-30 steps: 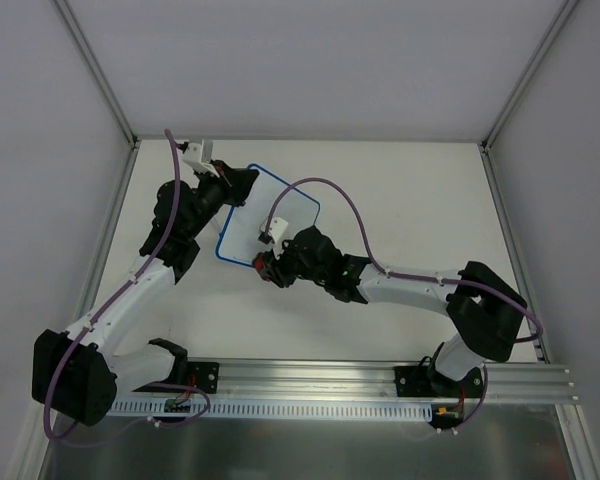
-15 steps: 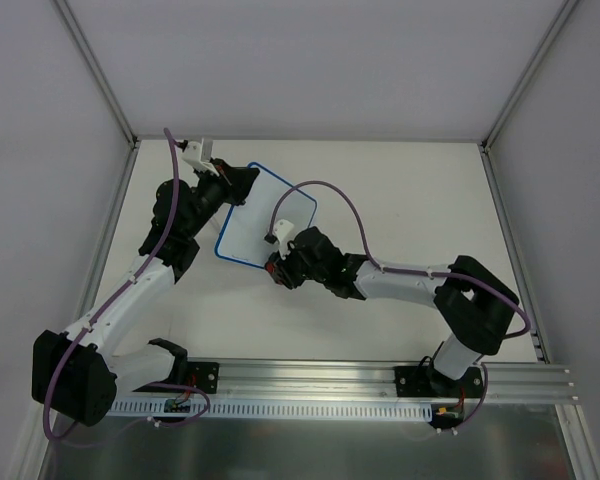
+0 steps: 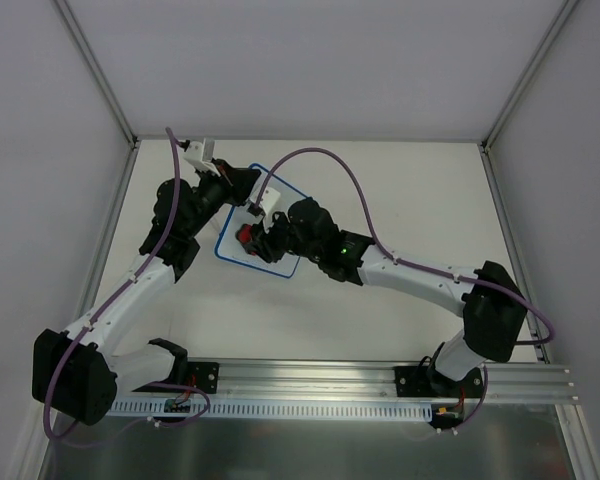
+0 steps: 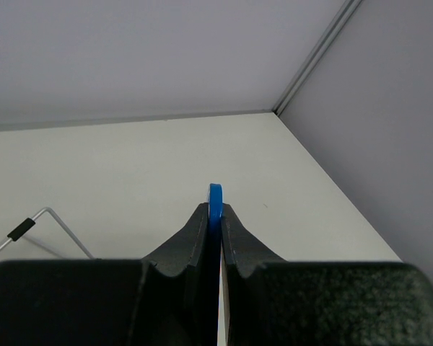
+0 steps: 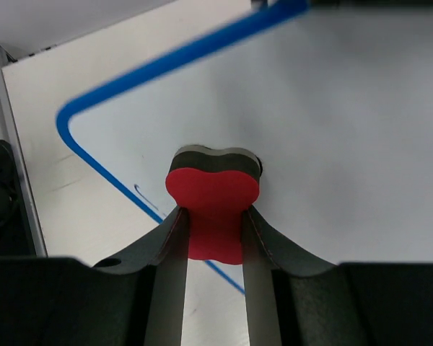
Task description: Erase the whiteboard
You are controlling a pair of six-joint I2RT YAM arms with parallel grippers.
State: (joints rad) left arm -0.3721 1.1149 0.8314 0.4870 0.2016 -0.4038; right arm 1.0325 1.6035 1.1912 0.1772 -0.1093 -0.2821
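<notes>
1. A white bench (image 3: 410,200) sits inside pale walls, and both arms reach toward its far left part.
2. The board (image 3: 230,248) is held up there, tilted. As far as the top view tells, its long axis runs from its far corner back toward the left arm's base.
3. The left tool (image 3: 244,190) is clenched on the board's far edge, holding it up.
4. The right tool (image 3: 248,238) grasps the red eraser (image 5: 213,198), which seems pressed to the white face. Most of the face lies beyond it and to its right.
5. A second ago the eraser sat at the board's near edge. Now it is further in and leftward, and the board looks unmoved.
</notes>
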